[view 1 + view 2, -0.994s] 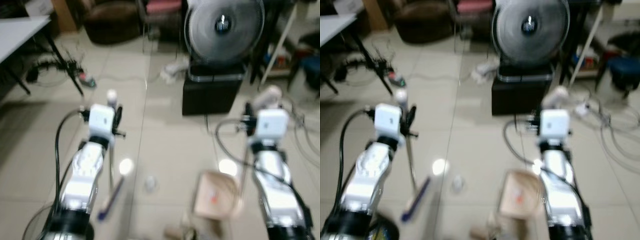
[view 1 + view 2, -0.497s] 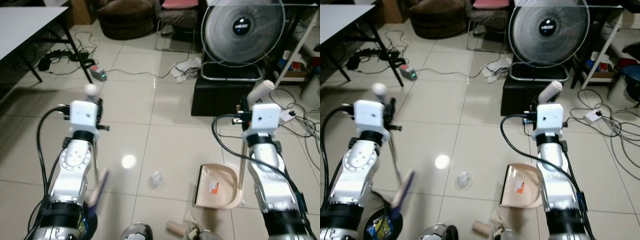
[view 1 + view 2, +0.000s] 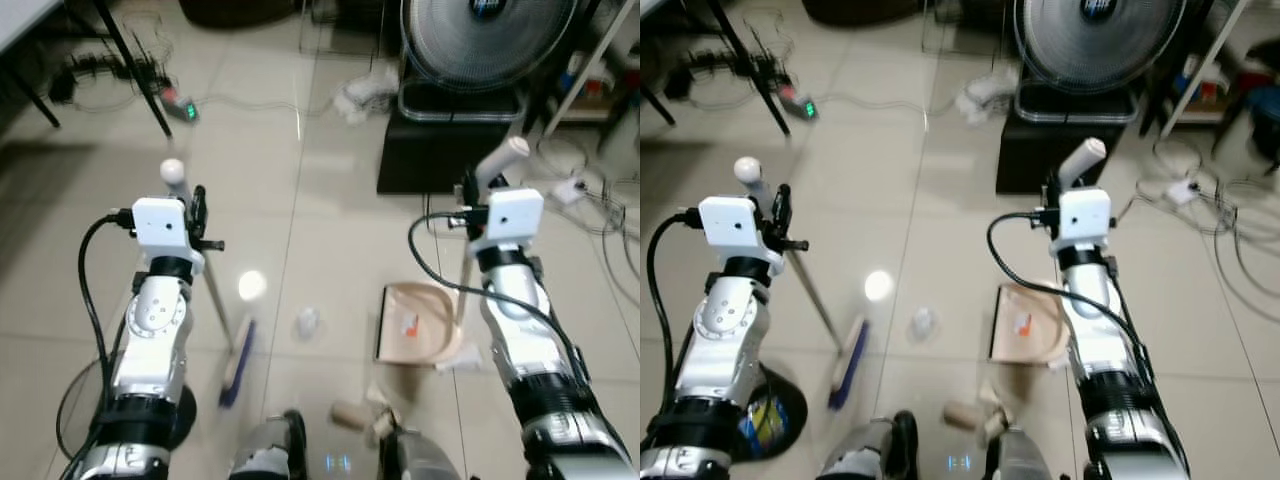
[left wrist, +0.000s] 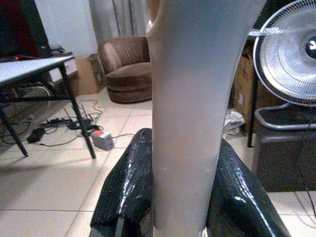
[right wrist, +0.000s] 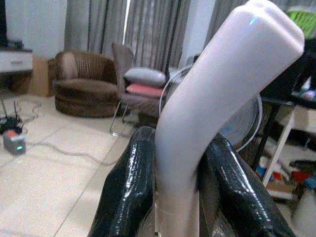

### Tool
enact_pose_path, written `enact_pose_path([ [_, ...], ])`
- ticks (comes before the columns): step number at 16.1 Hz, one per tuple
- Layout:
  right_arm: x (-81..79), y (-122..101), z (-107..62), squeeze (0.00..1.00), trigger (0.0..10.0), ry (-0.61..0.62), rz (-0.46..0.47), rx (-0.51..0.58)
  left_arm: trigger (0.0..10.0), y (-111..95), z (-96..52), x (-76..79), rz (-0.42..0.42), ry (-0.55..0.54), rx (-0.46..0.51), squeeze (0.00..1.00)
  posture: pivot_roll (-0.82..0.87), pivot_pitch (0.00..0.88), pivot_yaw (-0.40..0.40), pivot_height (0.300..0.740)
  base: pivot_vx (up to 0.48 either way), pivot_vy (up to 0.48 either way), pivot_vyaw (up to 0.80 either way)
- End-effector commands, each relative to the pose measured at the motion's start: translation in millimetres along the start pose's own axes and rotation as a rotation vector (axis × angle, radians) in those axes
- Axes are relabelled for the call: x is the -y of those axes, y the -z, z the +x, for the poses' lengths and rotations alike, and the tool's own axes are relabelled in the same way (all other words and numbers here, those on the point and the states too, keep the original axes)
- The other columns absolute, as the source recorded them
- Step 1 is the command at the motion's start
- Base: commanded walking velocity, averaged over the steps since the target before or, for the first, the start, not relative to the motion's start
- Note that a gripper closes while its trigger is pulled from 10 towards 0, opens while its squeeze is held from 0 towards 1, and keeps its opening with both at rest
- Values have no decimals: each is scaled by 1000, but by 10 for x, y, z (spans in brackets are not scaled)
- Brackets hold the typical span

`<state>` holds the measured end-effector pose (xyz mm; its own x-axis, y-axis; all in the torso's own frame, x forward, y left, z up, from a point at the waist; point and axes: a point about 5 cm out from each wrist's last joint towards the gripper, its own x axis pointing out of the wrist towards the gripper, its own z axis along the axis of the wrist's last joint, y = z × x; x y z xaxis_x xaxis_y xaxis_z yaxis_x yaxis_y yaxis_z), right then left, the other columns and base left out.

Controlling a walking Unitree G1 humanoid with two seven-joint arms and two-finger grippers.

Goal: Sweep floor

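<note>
My left gripper (image 3: 196,214) is shut on the pale handle of a broom (image 4: 187,123), with a black finger (image 4: 127,192) on either side of it. The broom's blue-bristled head (image 3: 237,362) rests on the tile floor to the right of my left arm. A crumpled clear wrapper (image 3: 307,321) lies between the broom head and a beige dustpan (image 3: 415,325). My right gripper (image 3: 470,204) is shut on the dustpan's upright white handle (image 5: 197,138). More scraps (image 3: 352,414) lie on the floor just in front of my feet.
A large standing fan (image 3: 480,40) on a black box (image 3: 440,155) stands ahead on the right. Cables and a socket strip (image 3: 575,190) trail on the far right. Black table legs (image 3: 130,55) and a power strip (image 3: 180,108) are ahead left. A black round object (image 3: 765,420) sits by my left side.
The camera has tipped down, shifting the whole view. The broom head has swung right, closer to the wrapper. Both grippers keep their hold on the handles.
</note>
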<state>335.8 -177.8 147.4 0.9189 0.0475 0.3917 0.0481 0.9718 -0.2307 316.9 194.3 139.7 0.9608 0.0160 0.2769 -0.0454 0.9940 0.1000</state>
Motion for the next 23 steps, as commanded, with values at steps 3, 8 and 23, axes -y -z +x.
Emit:
enact_pose_path([
  [3,-50,38,44,0,10000,21,-30,23,10000,-143,94,111,8,44,111,0,148,388,103,740,0,0,0],
  [8,-248,37,144,0,10000,50,-1,28,10000,-225,258,231,13,64,187,0,188,419,105,740,0,0,0],
  [23,-911,114,-71,0,10000,-246,62,-5,10000,-283,402,838,-271,331,210,0,176,422,81,740,0,0,0],
])
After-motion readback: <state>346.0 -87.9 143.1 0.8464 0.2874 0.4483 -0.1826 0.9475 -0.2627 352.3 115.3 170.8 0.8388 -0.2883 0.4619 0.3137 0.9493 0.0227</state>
